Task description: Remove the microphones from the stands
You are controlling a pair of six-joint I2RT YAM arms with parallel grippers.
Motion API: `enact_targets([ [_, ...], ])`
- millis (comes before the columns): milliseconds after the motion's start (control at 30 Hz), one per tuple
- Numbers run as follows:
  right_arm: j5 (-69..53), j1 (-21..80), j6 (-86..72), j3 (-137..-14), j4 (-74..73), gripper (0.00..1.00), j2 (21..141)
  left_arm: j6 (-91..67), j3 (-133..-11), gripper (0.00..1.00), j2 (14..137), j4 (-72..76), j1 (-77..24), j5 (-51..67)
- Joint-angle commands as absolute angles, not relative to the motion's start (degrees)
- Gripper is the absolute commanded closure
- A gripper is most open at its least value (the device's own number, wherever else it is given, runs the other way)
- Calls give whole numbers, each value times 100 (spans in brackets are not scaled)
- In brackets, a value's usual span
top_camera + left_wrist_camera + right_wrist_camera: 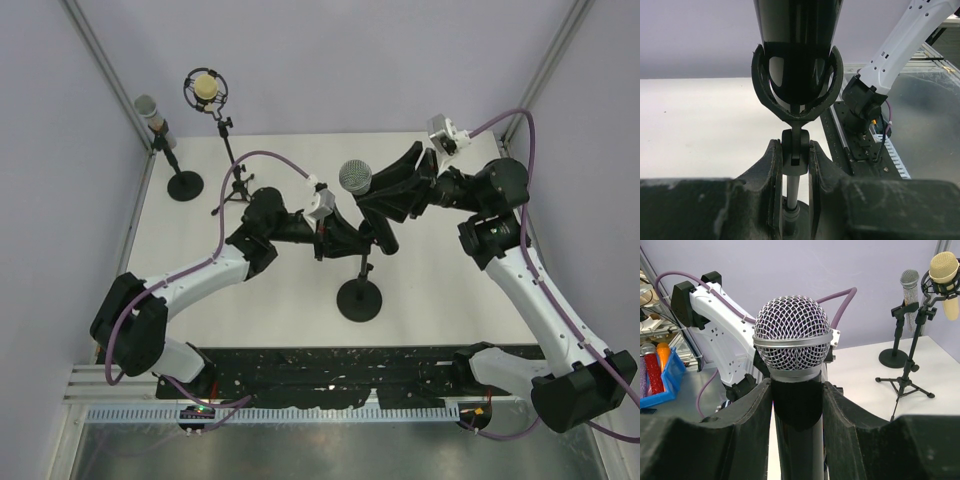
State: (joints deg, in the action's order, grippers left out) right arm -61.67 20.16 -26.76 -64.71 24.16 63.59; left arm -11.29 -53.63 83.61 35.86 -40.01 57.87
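Observation:
A black microphone with a silver mesh head (355, 177) sits in the clip (796, 80) of a black stand with a round base (360, 300). My right gripper (385, 200) is shut on the microphone's body just below the head, which shows in the right wrist view (792, 335) between my fingers (747, 415). My left gripper (345, 235) is shut on the stand's pivot joint (794, 147) right under the clip, above the pole (791, 192). The microphone's black body (797, 25) still rests inside the clip's forks.
A silver-headed microphone (150, 110) on a round-base stand (185, 185) and a yellow microphone in a shock mount (206, 90) on a tripod stand at the back left. A blue bin (662, 375) with more microphones lies off the table. Purple cables loop above both arms.

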Motion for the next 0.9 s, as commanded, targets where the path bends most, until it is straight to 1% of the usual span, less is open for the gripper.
enact_targets([
  [0,-5968,2048,-2988,-6925,3287,94,6240,-510,-5343,100,8657,2101,-4087,5379],
  [567,-6126,1986,-3296,-7462,3445,94,6434,-229,-5449,100,8736,1705,-4192,5238],
  [867,-6196,1837,-3393,-7945,3375,94,6530,-132,-5467,100,8763,1608,-4210,5212],
])
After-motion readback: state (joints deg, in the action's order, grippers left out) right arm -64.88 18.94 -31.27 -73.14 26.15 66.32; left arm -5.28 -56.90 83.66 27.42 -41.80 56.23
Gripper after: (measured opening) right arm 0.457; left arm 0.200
